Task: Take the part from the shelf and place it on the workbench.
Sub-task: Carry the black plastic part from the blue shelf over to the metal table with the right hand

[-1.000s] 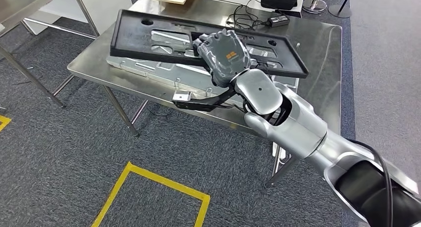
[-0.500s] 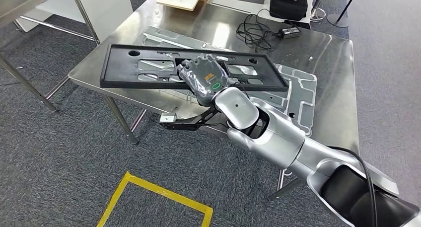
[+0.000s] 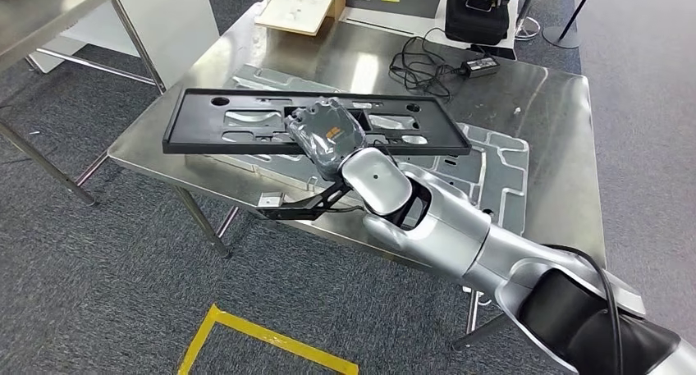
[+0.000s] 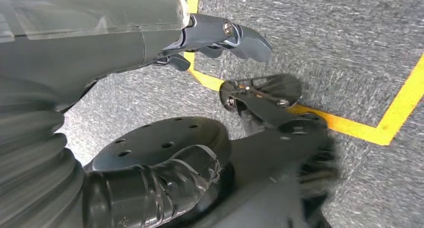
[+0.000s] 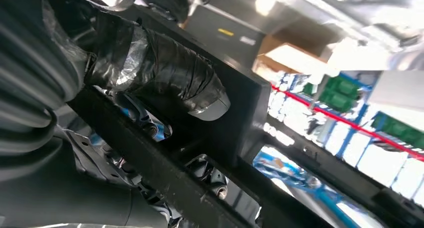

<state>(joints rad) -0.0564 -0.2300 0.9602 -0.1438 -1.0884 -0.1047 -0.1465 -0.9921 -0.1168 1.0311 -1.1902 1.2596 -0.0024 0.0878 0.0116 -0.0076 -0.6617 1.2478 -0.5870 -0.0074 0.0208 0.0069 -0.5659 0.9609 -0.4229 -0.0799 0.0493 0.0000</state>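
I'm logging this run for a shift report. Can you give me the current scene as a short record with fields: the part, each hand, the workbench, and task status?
part: long black frame with cut-outs, above the workbench
right hand: right hand grips the frame near its middle
left hand: left hand hangs over grey carpet with yellow tape, holding nothing
workbench: steel table bearing flat silver panels, a black cable and a cardboard box
status: frame in hand; whether it touches the panels cannot be told
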